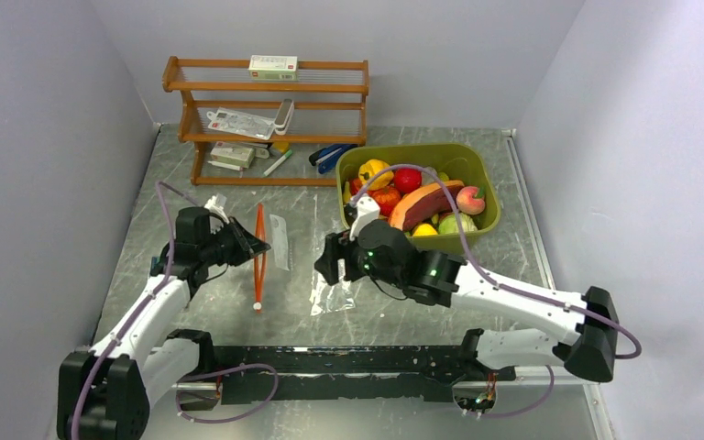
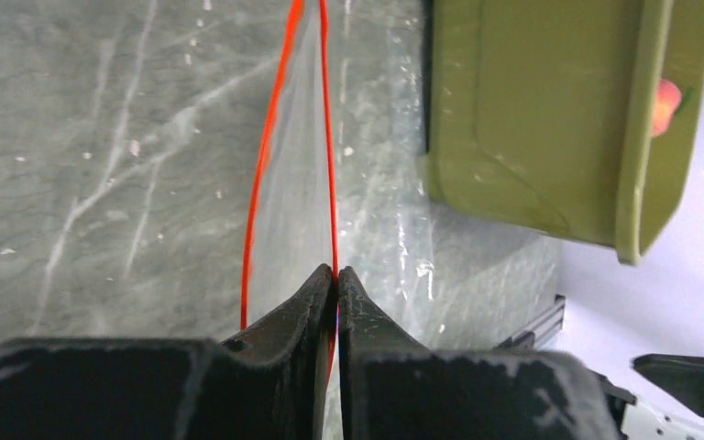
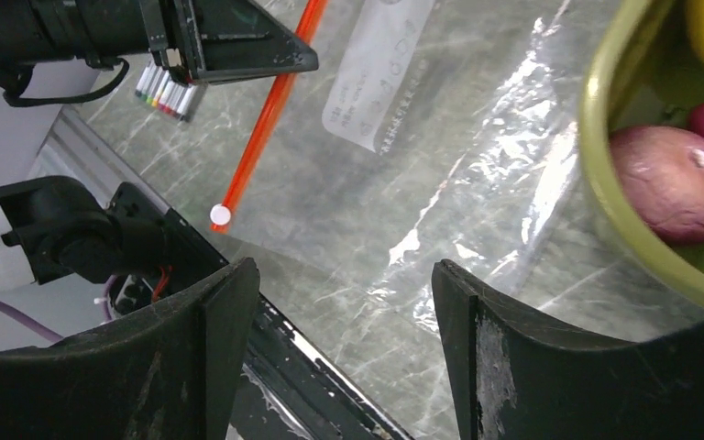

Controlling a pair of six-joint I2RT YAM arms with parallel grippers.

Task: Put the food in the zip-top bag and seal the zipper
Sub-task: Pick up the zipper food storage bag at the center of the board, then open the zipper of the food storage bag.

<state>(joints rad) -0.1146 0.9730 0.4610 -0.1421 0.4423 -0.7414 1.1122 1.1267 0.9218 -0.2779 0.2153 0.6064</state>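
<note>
1. The left pincer is closed tight, with no gap between its tips. It pinches one lip of the zipper partway along its length.
2. The right pincer is spread wide and holds nothing. It hangs over the closed end of the zip-top bag.
3. The bag is between the two pincers, its zipper edge held up off the surface by the left one. Its zipper runs near-to-far in the top view, and the body spreads rightward from it toward the right pincer.
4. The mouth therefore faces left, away from the food. The food is heaped in the olive-green tub just beyond and to the right of the right pincer, so that arm is much nearer to it.
5. In the left wrist view the two red-orange lips bow apart beyond the tips, so the mouth is parted only narrowly.
6. The bag is clear, crinkled and glossy, and a small white slider sits at the zipper's near end.
7. A white printed packet lies at the bag beside the zipper; whether it is inside or on top cannot be told.
8. My judgement is that the mouth needs opening wider before any fruit will pass.
</note>
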